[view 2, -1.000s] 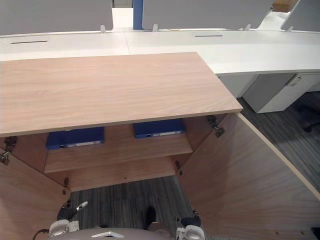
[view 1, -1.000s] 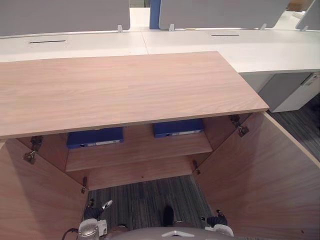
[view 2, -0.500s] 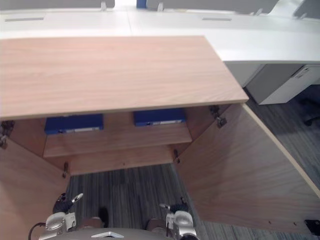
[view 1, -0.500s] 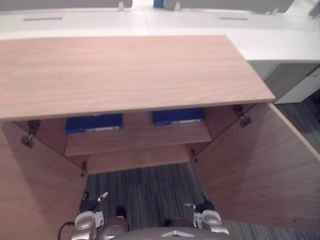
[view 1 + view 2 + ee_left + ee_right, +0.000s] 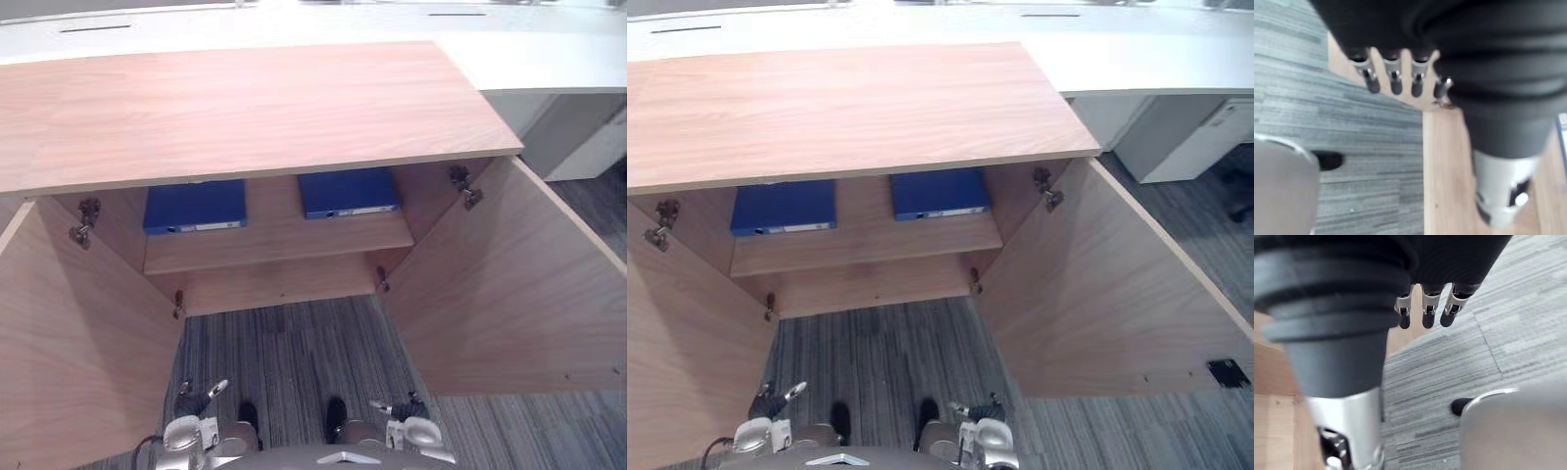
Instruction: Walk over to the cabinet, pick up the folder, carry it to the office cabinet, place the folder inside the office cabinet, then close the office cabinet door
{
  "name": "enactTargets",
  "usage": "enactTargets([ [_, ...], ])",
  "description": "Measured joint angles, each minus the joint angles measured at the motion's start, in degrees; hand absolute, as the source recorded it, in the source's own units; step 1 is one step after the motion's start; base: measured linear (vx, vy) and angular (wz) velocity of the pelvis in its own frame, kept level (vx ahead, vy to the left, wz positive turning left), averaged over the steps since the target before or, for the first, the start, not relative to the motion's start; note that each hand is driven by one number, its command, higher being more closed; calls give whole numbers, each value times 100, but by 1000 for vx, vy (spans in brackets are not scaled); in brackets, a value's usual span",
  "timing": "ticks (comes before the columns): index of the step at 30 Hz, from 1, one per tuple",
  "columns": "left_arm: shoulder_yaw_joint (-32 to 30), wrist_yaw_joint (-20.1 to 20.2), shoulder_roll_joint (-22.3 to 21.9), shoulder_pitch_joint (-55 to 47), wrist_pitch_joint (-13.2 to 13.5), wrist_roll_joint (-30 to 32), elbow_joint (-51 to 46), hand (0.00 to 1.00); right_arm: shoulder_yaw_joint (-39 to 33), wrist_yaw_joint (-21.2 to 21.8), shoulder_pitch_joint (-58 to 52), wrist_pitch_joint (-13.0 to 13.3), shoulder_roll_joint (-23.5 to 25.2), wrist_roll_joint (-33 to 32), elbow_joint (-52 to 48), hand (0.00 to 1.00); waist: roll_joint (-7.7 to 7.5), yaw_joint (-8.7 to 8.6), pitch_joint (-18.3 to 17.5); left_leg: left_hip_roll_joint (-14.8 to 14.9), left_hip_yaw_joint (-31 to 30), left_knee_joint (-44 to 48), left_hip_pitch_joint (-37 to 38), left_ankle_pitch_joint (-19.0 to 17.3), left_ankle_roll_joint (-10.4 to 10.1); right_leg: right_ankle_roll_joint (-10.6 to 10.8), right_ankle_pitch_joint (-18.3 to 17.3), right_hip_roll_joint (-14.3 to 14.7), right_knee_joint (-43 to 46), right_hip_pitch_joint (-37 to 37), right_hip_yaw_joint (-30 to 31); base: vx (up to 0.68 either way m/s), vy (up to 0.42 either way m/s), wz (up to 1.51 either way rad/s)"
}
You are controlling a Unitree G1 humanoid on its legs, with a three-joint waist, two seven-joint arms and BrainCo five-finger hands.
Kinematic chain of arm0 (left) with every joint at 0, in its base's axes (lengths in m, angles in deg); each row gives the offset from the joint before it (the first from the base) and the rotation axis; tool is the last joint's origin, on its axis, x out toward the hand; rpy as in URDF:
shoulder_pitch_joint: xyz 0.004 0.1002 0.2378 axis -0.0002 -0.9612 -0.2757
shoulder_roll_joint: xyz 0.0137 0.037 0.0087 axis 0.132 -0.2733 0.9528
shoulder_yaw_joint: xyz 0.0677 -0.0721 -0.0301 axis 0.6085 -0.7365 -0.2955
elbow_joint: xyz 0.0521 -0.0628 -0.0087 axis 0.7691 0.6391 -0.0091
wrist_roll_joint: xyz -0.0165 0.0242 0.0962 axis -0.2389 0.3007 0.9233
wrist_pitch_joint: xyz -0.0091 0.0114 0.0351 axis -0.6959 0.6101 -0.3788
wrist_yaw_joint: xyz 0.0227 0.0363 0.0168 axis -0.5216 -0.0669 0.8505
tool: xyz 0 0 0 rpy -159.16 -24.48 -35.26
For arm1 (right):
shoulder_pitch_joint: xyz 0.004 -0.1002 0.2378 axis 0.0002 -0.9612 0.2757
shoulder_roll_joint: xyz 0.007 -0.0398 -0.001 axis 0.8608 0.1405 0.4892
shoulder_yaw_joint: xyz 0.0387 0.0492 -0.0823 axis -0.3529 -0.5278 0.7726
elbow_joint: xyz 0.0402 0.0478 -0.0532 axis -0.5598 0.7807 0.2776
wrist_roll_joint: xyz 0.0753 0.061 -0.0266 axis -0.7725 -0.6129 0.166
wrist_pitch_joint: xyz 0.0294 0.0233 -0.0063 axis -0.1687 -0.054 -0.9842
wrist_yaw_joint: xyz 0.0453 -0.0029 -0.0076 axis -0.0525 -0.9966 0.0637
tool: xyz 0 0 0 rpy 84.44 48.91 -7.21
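Observation:
Two blue folders lie flat on the shelf inside the wooden cabinet (image 5: 245, 108), one on the left (image 5: 195, 206) and one on the right (image 5: 348, 192). Both cabinet doors stand wide open, the left door (image 5: 78, 333) and the right door (image 5: 509, 284) flanking me. My left hand (image 5: 196, 401) hangs low over the carpet with relaxed, straight fingers (image 5: 1393, 81) and holds nothing. My right hand (image 5: 402, 406) hangs low on the other side, its fingers (image 5: 1425, 313) also straight and empty. Both hands are well short of the shelf.
Grey striped carpet (image 5: 294, 362) runs between the open doors up to the cabinet. White desks (image 5: 529, 59) stand behind the cabinet, with a grey pedestal (image 5: 588, 137) at the right. A small black object (image 5: 1227, 372) is fixed on the inside of the right door.
The camera has tilted down and shifted, so more carpet and both doors show and the desk partitions have left the picture. Both hands still hang empty at my sides.

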Motion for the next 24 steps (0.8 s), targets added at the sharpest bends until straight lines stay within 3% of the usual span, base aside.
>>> enactTargets([
  [3, 17, -5, 39, -9, -13, 10, 2, 0, -34, -9, -147, 0, -2, -37, -176, 0, -9, -57, -105, -95, 159, -292, 220, 126, 65, 79, 200, -30, -297, 142, 166, -21, 83, -26],
  [7, 125, -2, 31, -30, -50, 19, 43, 0, -45, -13, -260, 5, -18, -34, -470, 0, 153, -117, -186, -117, 373, -465, 460, 150, 89, 160, 315, 14, -475, 250, 403, 15, 24, -30],
  [12, 128, 0, 50, -27, -67, 126, 32, 0, -137, -45, -519, 71, -26, -32, -1853, 0, 179, -187, -236, -72, 589, -452, 589, 113, 134, 155, 370, 110, -534, 283, 608, 28, -12, -26],
  [19, 144, -3, 47, -225, -69, 239, -60, 0, -1145, -519, -715, 319, -102, -29, -3402, 0, 168, -310, -323, -24, 818, -230, 646, -121, 135, 147, 376, 166, -580, 299, 868, -12, -11, -18],
  [24, 147, -6, 55, -470, -71, 239, -67, 0, -1861, -878, -756, 327, -163, -105, -3777, 0, 227, -407, -383, -9, 967, -149, 644, -219, 119, 145, 379, 183, -593, 255, 1005, -22, -10, -16],
])
